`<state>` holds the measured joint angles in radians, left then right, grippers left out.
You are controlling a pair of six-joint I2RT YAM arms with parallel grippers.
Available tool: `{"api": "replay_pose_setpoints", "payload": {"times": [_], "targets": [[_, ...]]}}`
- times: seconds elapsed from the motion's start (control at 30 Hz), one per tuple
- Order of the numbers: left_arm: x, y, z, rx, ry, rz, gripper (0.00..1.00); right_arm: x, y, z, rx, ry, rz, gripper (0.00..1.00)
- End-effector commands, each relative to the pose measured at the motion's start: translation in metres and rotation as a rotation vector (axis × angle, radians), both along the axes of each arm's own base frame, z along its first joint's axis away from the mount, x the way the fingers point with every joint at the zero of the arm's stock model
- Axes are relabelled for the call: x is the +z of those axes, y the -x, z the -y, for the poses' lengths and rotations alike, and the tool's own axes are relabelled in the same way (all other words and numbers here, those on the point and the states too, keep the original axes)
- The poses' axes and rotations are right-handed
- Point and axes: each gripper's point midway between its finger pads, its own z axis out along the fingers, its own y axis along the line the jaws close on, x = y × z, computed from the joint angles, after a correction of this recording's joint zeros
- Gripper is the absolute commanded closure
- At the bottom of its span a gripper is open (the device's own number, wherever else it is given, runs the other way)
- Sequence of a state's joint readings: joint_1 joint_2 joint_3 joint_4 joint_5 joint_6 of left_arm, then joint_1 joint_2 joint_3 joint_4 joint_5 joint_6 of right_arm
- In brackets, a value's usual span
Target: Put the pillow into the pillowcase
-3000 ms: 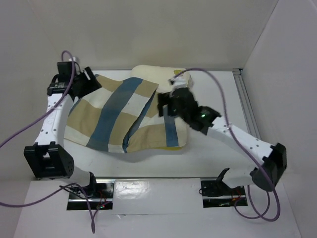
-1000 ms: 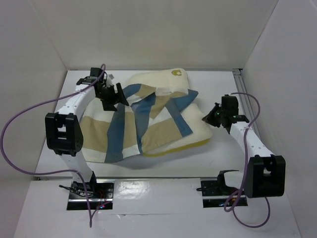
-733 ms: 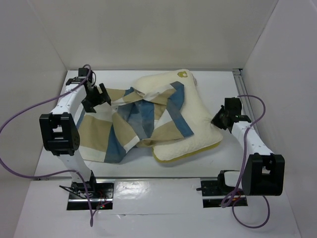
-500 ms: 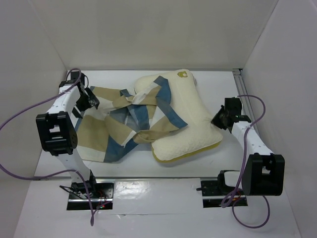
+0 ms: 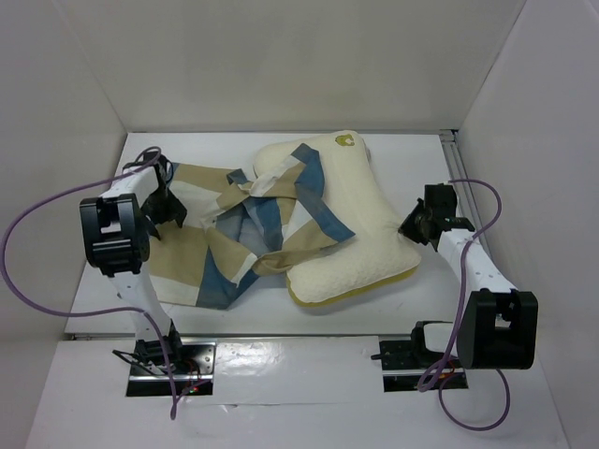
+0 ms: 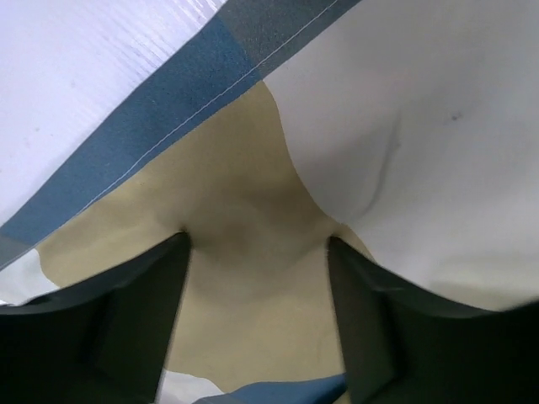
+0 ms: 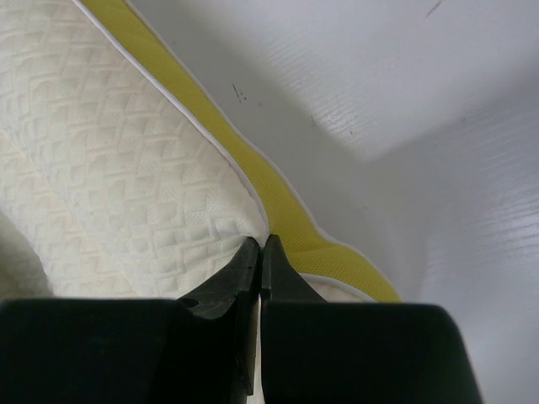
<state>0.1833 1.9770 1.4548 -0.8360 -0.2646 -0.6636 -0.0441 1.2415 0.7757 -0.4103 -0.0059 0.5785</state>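
The cream pillow (image 5: 370,229) lies at centre right, its yellow edge (image 7: 286,202) along the near side. Over its left part hangs the checked pillowcase (image 5: 211,257), bunched and twisted, with the rest spread flat to the left. My left gripper (image 5: 167,208) is down on the case's far left part. In the wrist view it (image 6: 257,242) stands open, both fingers (image 6: 126,328) pressing on tan fabric (image 6: 253,295). My right gripper (image 5: 412,224) is at the pillow's right corner, where it (image 7: 261,244) is shut on the seam between the quilted top and the yellow edge.
White walls close the table on the left, back and right. A metal rail (image 5: 465,201) runs along the right side. Purple cables (image 5: 37,234) loop from both arms. Bare white tabletop (image 5: 309,323) shows in front of the pillow.
The pillowcase has slid left off most of the pillow and bunched up. My left gripper moved down and nearer over the case. The pillow's near corner swung out; the right arm moved right and down to it.
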Motion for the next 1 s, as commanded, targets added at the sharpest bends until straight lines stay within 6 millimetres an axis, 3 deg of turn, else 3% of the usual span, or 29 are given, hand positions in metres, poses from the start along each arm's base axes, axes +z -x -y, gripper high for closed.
{"api": "replay_pose_setpoints", "payload": {"times": [0.0, 0.07, 0.1, 0.13, 0.17, 0.33, 0.37, 0.57, 0.67, 0.8, 0.83, 0.93, 0.97], "targets": [[-0.004, 0.0, -0.007, 0.032, 0.003, -0.013, 0.26, 0.01, -0.01, 0.004, -0.011, 0.01, 0.061, 1.0], [-0.01, 0.001, -0.009, 0.031, 0.017, -0.035, 0.37, 0.012, -0.01, 0.007, -0.022, 0.01, 0.061, 1.0], [-0.007, -0.004, -0.01, 0.031, 0.015, -0.021, 0.73, 0.015, -0.01, 0.007, -0.022, 0.01, 0.07, 1.0], [-0.002, -0.009, -0.015, 0.043, 0.011, -0.001, 0.92, 0.015, -0.01, 0.007, -0.022, 0.01, 0.07, 1.0], [-0.002, -0.009, -0.02, 0.053, 0.012, -0.008, 1.0, 0.014, -0.01, 0.012, -0.037, 0.018, 0.07, 1.0], [0.027, -0.025, -0.045, 0.068, -0.066, 0.017, 1.0, 0.018, -0.013, 0.012, -0.037, 0.018, 0.079, 1.0], [0.044, -0.036, -0.052, 0.074, -0.097, 0.066, 1.0, 0.016, -0.014, 0.01, -0.037, 0.004, 0.077, 1.0], [0.117, -0.056, -0.093, 0.175, -0.251, 0.23, 1.0, 0.025, -0.021, 0.019, -0.077, 0.035, 0.077, 1.0], [0.125, -0.06, -0.099, 0.183, -0.276, 0.228, 1.0, 0.036, -0.018, 0.041, -0.163, 0.095, 0.082, 1.0], [0.126, -0.063, -0.105, 0.204, -0.306, 0.219, 1.0, 0.066, -0.016, 0.085, -0.319, 0.203, 0.114, 1.0], [0.126, -0.062, -0.111, 0.216, -0.317, 0.217, 1.0, 0.079, -0.022, 0.089, -0.337, 0.218, 0.144, 1.0], [0.129, -0.064, -0.115, 0.243, -0.306, 0.23, 1.0, 0.094, -0.031, 0.097, -0.355, 0.237, 0.169, 1.0], [0.129, -0.064, -0.115, 0.243, -0.306, 0.23, 1.0, 0.09, -0.038, 0.095, -0.325, 0.237, 0.151, 1.0]]}}
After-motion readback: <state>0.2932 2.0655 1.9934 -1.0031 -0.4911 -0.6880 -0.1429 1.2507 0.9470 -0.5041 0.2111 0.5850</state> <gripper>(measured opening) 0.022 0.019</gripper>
